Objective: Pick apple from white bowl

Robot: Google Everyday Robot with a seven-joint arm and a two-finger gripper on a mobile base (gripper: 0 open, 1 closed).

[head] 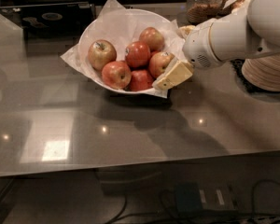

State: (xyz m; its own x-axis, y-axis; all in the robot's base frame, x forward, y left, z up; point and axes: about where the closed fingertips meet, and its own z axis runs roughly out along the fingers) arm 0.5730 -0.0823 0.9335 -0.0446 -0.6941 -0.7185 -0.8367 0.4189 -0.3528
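Gripper (162,82) on a thick white arm (233,34) reaches in from the right and sits at the right front rim of the white bowl (95,29), angled down and to the left. This claw is released. It is just beside the apple (158,63) — reddish-orange with yellow patches — which lies in the bowl's right side on crumpled white paper (113,7), among five other apples. A paler yellow-green apple (101,54) sits at the left, a deep red apple (141,80) at the front. The bowl stands on a glossy grey table (130,129). A stack of cream plates (267,73) stands at the right edge — a glass jar (203,3) is behind the bowl.
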